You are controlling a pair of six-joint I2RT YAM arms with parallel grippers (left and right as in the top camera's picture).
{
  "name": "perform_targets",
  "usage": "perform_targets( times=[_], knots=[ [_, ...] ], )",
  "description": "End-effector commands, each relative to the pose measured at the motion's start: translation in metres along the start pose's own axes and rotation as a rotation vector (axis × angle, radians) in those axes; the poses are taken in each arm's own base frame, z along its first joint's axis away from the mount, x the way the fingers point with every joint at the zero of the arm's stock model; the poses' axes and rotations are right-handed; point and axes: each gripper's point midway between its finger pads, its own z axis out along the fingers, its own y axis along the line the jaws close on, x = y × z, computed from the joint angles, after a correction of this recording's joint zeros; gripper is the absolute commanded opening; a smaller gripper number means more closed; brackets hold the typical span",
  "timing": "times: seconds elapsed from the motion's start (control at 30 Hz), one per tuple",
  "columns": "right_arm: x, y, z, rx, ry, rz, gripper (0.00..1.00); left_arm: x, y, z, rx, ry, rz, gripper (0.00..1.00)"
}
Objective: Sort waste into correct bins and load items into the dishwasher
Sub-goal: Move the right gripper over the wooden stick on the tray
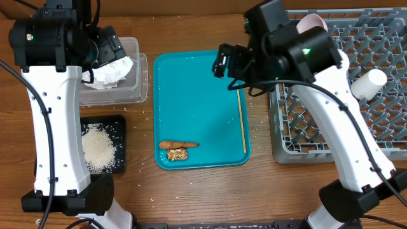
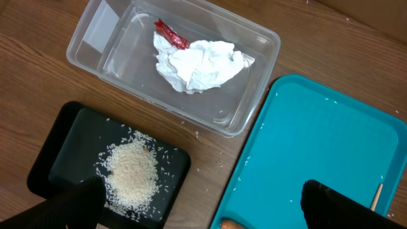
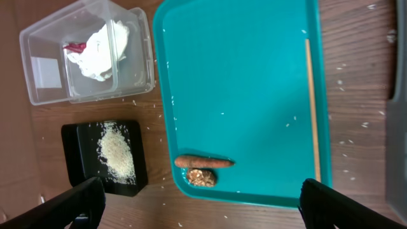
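An orange carrot-like stick (image 1: 178, 144) (image 3: 203, 161) and a brown crumbly chunk (image 1: 177, 154) (image 3: 201, 177) lie at the teal tray's near edge. The clear tub (image 1: 135, 79) (image 2: 89, 38) holds a crumpled white napkin (image 2: 200, 63) and a red wrapper (image 2: 170, 33). White rice (image 1: 98, 147) (image 2: 131, 175) is piled in the black tray (image 1: 119, 127). The grey rack (image 1: 343, 133) at right carries a white cup (image 1: 369, 84) and a bowl (image 1: 311, 24). My left gripper (image 1: 108, 46) (image 2: 206, 216) hangs open above the tub. My right gripper (image 1: 222, 60) (image 3: 206, 210) is open above the tray's far right corner.
The teal tray (image 1: 197, 95) lies in the middle with a thin wooden stick (image 1: 242, 121) (image 3: 311, 108) along its right rim. Stray rice grains dot the tray and the wooden table (image 1: 146, 184). The rack stands close to the tray's right side.
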Motion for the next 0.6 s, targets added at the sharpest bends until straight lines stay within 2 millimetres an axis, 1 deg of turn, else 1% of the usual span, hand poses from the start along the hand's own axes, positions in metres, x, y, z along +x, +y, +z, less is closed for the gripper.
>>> perform_targets(
  times=[0.0, 0.1, 0.37, 0.57],
  knots=[
    [0.001, 0.001, 0.017, 0.019, 0.005, -0.02, 1.0, 0.0, 0.001, 0.004, -0.016, 0.004, 0.004, 1.0],
    [0.002, 0.003, 0.026, 0.015, 0.012, -0.027, 1.0, 0.0, 0.001, 0.004, -0.016, 0.004, 0.004, 1.0],
    [0.0, 0.002, 0.042, 0.01, 0.008, -0.03, 1.0, 0.0, 0.001, 0.004, -0.016, 0.004, 0.004, 1.0],
    [0.002, 0.002, 0.063, 0.013, 0.02, -0.039, 1.0, 0.0, 0.001, 0.004, -0.016, 0.004, 0.004, 1.0]
  ],
)
